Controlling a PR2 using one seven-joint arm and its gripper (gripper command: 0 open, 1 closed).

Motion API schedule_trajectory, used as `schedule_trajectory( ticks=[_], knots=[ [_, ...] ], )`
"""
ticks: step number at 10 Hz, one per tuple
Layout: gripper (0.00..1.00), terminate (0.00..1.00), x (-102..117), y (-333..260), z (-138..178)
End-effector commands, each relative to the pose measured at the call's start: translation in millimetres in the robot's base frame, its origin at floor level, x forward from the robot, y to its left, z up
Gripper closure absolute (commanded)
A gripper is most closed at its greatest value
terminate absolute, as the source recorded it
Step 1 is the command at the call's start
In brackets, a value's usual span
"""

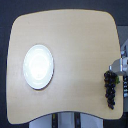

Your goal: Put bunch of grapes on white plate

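While the elongated cluster of small dark purple-black grapes lies at the edge of the light wooden tabletop on the exterior view's right, the task remains at its grasping stage. The grey metal gripper sits directly above the upper end of the bunch, touching or nearly touching it where a trace of green stem shows. At this resolution the jaw state cannot be determined: the claw may be clamped on the stem end, or it may only rest against it.

The round, glossy white plate with its slightly raised rim stands on the exterior view's left, well apart from the bunch. Nearly half the table width lies between them, and the plate holds nothing.

Probable failure causes from this position:

1. Weak hold. If the grip bears only on the stem or on a few top grapes, the cluster may tear loose or shed fruit during the traverse.
2. Edge loss. The bunch lies beside the table's border; any slip here likely drops it off the surface rather than onto it.
3. Swing. A long, limp cluster held from one end tends to sway, so a fast move may drag the lower grapes across the wood or strike the plate rim.
4. Overhang. Release too near the rim may leave part of the bunch off the plate.
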Motion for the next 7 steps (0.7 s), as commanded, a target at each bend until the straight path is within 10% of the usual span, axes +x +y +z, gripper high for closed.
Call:
schedule_trajectory(
  ticks=[1,7],
  knots=[
    [0.00,0.00,-4,5,-57],
    [0.00,0.00,-20,26,-88]
  ],
)
